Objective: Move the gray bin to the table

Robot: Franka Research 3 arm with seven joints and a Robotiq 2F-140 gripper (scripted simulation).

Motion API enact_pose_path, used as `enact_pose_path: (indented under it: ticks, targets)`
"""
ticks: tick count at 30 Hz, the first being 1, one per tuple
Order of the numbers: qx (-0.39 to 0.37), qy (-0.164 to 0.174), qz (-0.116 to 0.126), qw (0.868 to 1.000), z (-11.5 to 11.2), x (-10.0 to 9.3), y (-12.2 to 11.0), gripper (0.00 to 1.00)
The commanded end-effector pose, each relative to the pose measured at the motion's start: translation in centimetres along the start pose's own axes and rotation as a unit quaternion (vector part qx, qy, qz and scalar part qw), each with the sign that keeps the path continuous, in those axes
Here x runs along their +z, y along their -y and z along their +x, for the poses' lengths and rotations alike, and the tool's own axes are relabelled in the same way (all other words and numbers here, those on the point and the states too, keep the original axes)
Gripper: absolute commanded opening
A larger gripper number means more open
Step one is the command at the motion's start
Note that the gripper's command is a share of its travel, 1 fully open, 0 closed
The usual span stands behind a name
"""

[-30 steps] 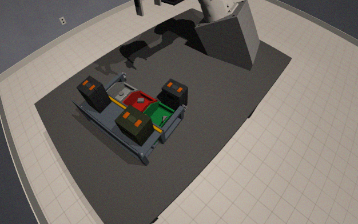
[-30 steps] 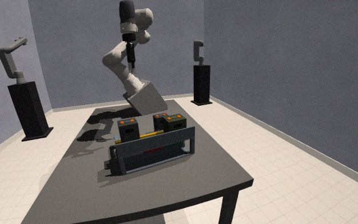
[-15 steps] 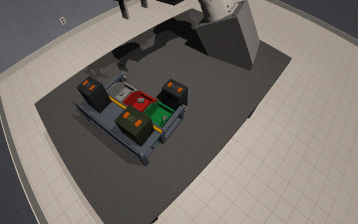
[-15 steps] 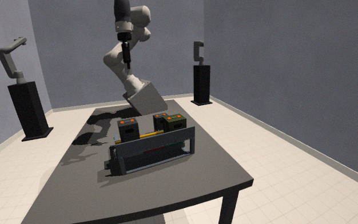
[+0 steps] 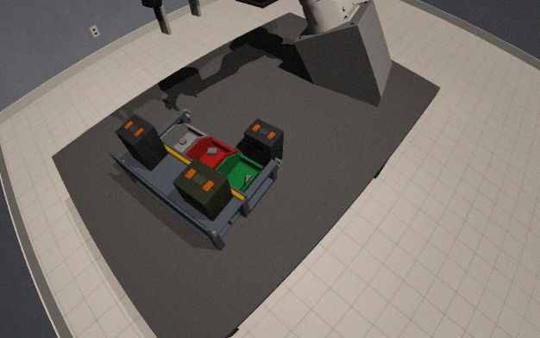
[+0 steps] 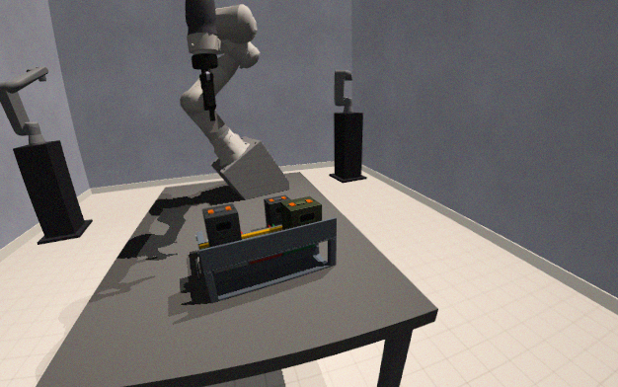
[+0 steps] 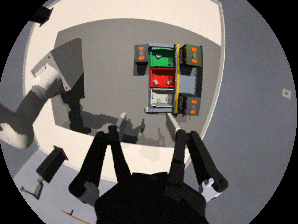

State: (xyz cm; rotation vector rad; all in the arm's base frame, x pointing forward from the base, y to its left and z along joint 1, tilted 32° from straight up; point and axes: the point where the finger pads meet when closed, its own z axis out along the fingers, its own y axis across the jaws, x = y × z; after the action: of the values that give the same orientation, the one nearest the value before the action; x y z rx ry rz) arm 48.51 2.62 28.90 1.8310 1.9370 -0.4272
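nothing is done yet: my pincer point(image 7: 148, 152) hangs half open and empty high above the tabletop point(image 5: 323, 151), and the gray bin point(image 5: 182, 137) sits on the shelf point(image 5: 164, 183) beside the red bin point(image 5: 210, 149).

Three open bins sit in the shelf point(image 5: 203, 217): one gray bin point(image 5: 183, 134), one red bin point(image 5: 210, 148), one green bin point(image 5: 239, 172). Three closed cases: two black cases point(image 5: 141, 140) point(image 5: 263, 140) and one olive case point(image 5: 203, 188).

Pale grey rounded arm point(image 6: 224, 133), dark wrist, black two-fingered gripper point(image 6: 210, 106)
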Motion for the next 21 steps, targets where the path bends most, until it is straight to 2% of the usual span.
enact_pose_path:
  ticks: [1,4,9,21]
  targets:
    - [-0.012,0.004,-0.002,1.000,0.0,-0.1,-0.2,0.57]
    - [-0.012,0.004,-0.002,1.000,0.0,-0.1,-0.2,0.57]
    - [-0.012,0.004,-0.002,1.000,-3.3,-0.2,-4.5,0.57]
    - [-0.012,0.004,-0.002,1.000,-3.3,-0.2,-4.5,0.57]
